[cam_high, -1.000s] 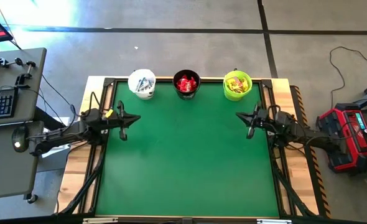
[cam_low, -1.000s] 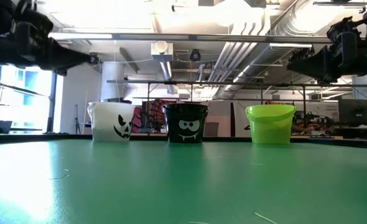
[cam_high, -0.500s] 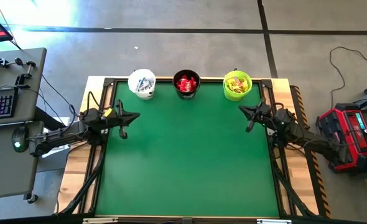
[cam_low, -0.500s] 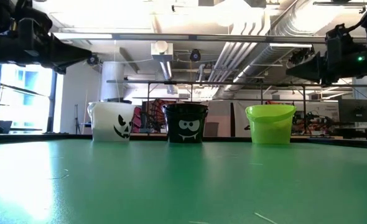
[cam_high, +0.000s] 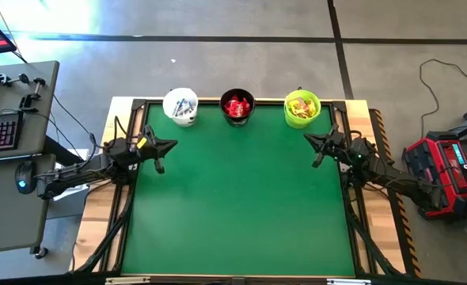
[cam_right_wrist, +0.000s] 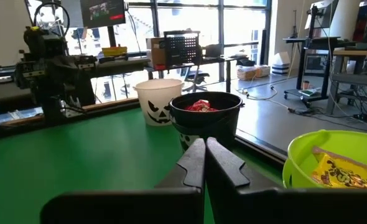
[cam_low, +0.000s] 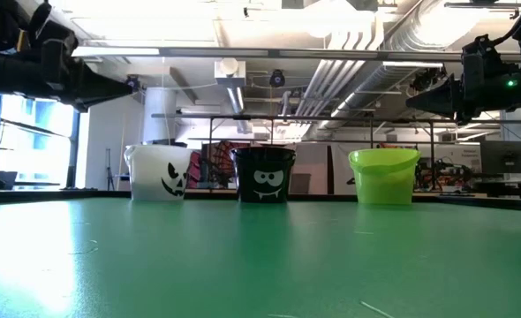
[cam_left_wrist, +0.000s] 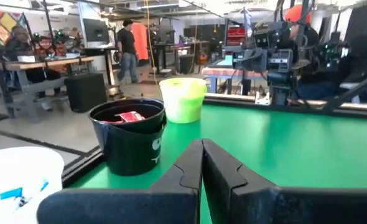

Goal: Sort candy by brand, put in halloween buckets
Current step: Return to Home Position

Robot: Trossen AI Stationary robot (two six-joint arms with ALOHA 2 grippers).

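1. Over the left edge of the green bench, the left hand hangs clear of the surface, its two dark fingers pressed together tip to tip with nothing between them
2. Opposite it, over the right edge, the right hand is raised the same way, its fingers closed on each other and holding nothing; the two hands point toward one another, well apart
3. Beyond both hands, three halloween buckets stand upright in a row along the bench's far edge: the white bucket nearest the left hand, the lime green bucket nearest the right hand, and the black bucket between them, about midway between the two hands
4. Candy fills each pail by kind: white-and-blue bars in the white bucket, red packets in the black one, yellow-and-pink packets in the green one
5. Seen from the left wrist, the black bucket sits near the closed fingers with a red packet on top, the green bucket stands beyond it, and the right arm is across the bench; a person stands in the workshop behind
6. Seen from the right wrist, the green bucket is the one closest to that hand, with a yellow packet showing over its rim, and the black and white buckets follow in line
7. On the floor to the outer side of the right hand lies a red-and-black case
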